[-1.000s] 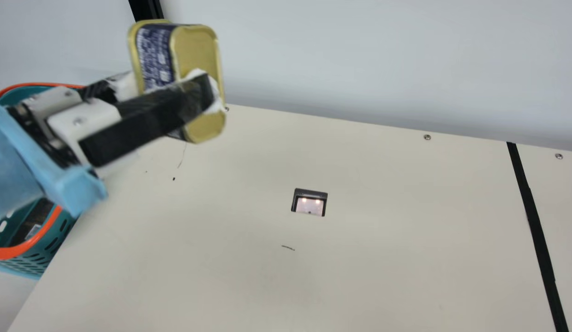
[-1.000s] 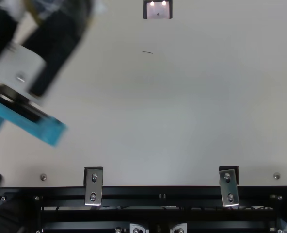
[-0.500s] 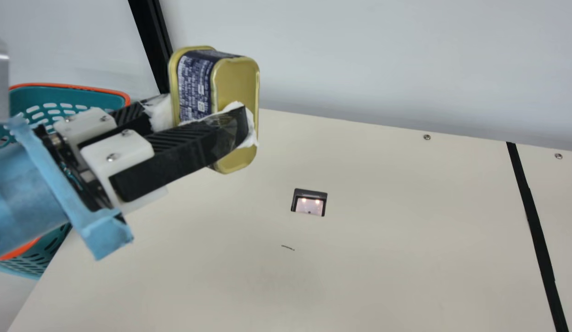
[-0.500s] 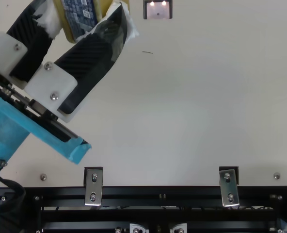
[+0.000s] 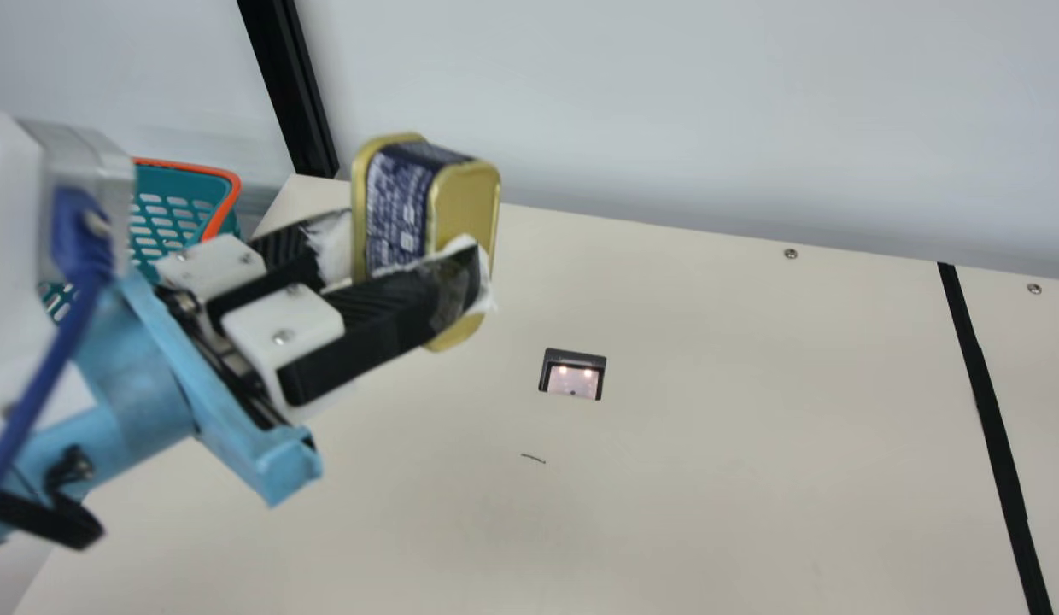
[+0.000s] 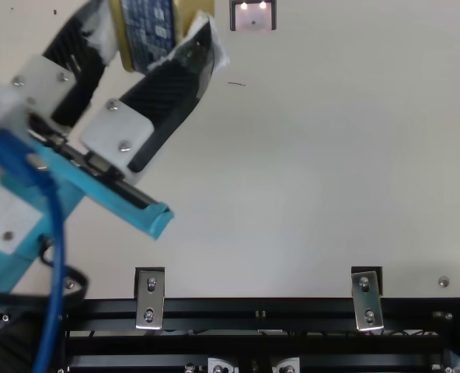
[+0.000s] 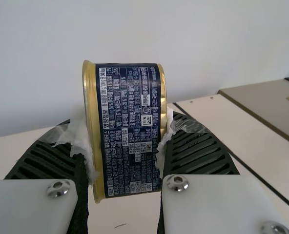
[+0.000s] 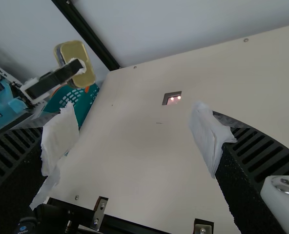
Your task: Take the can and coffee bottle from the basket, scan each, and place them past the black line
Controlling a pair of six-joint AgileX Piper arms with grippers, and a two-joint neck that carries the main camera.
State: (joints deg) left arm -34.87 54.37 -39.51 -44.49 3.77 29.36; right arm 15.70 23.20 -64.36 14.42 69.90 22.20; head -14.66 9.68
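The left gripper [image 5: 401,248] has the can [image 5: 465,201] between its two fingers, which are closed on its sides only as far as its width allows. The can is in the air above the tabletop [image 5: 709,478], a little tilted, between the basket [image 5: 225,203] and the scanner [image 5: 572,381]. The right gripper [image 8: 133,139] is wide open and has nothing in it.

I think the step in hand is to bring the can to the scanner. The next move asks to put it over the lit window and to turn its code towards the light, with a firm hold. After this, it should go past the black line [image 5: 984,401]; the coffee bottle would then have its turn.
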